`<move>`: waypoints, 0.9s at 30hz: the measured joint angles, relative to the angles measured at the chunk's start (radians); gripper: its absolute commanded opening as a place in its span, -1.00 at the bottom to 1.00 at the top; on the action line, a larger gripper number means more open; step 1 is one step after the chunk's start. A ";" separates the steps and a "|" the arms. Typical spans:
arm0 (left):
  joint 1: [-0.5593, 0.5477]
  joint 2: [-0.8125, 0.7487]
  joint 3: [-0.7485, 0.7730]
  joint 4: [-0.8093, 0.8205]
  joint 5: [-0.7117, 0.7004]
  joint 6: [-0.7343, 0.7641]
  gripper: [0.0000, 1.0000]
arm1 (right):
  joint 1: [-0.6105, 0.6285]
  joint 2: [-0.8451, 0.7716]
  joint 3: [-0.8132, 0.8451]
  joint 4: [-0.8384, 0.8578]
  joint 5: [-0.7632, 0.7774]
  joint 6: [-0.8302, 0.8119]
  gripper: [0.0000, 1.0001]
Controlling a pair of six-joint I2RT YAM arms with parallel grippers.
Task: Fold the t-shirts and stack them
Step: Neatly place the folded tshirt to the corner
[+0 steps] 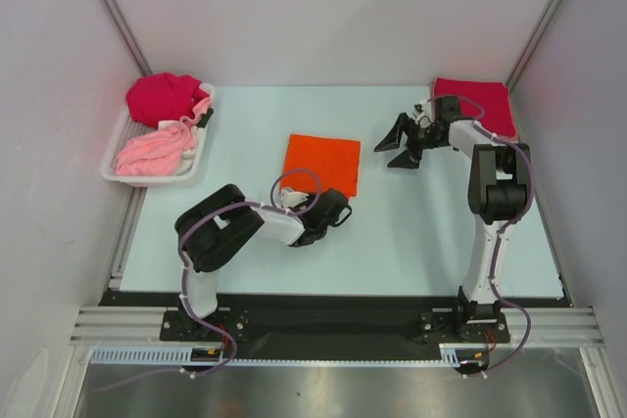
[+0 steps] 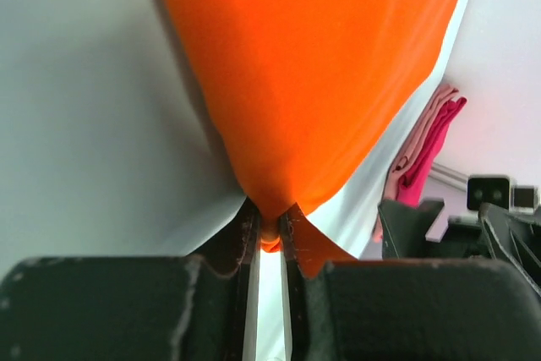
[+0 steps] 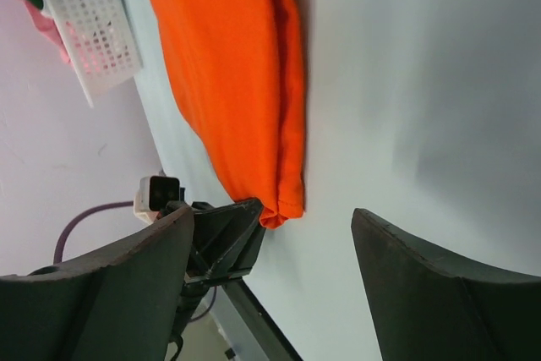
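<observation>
A bright orange t-shirt [image 1: 322, 164] lies folded into a rectangle in the middle of the table. My left gripper [image 1: 342, 206] sits at its near right corner. In the left wrist view the left gripper [image 2: 269, 219] is shut on that corner of the orange cloth [image 2: 313, 73]. My right gripper [image 1: 388, 155] hangs open just right of the orange shirt, nothing between its fingers [image 3: 423, 285]. A folded crimson t-shirt [image 1: 476, 103] lies at the back right. A bunched crimson shirt [image 1: 165, 97] and a pale pink one [image 1: 152, 152] fill the tray.
The white perforated tray [image 1: 110, 171] stands at the back left against the wall. Grey walls close the table on the left, back and right. The right arm [image 1: 495, 183] rises near the right edge, in front of the folded crimson shirt.
</observation>
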 measured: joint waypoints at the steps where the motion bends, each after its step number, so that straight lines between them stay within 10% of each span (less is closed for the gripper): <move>1: 0.006 -0.016 -0.023 0.011 0.011 0.000 -0.91 | 0.017 0.008 0.003 0.008 -0.009 -0.001 0.65; 27: 0.084 -0.269 -0.198 0.128 0.164 0.017 -0.99 | 0.179 0.021 -0.290 0.476 -0.138 0.328 0.64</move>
